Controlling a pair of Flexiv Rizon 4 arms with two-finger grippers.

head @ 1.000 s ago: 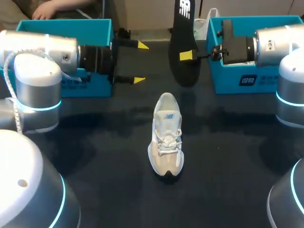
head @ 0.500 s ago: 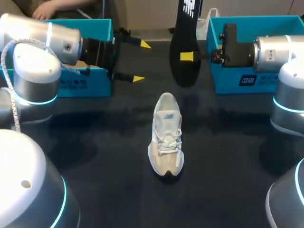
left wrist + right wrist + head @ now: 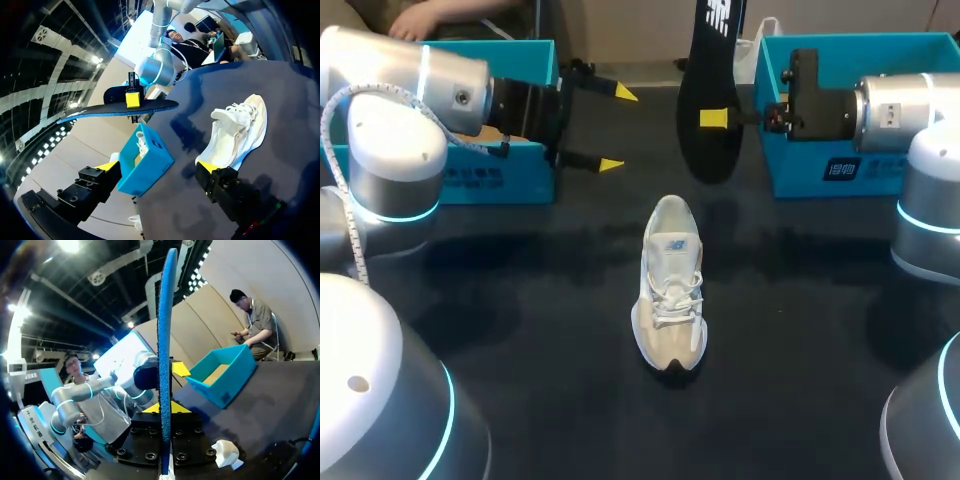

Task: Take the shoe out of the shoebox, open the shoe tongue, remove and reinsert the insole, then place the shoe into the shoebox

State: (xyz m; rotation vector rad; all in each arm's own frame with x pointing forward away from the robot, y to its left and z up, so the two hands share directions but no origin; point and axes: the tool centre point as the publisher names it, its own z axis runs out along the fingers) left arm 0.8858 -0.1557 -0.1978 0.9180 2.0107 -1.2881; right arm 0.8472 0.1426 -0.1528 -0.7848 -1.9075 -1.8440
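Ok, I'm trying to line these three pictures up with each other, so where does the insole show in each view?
Head view: the insole stands upright over the table's far middle, beyond the shoe.
Left wrist view: the insole is ahead of that gripper, a long dark strip to the left of the shoe.
Right wrist view: the insole is edge-on between its own fingers.
Shared landmark: the right gripper clamping it.

Our left arm (image 3: 415, 85) and right arm (image 3: 910, 100) were silver-grey tubes with rounded joints, each ringed by a glowing cyan band. Black, screw-studded wrist blocks (image 3: 155, 440) bore dark fingers (image 3: 582, 159) with yellow tips, and a pale cable (image 3: 355, 245) looped along our left arm.
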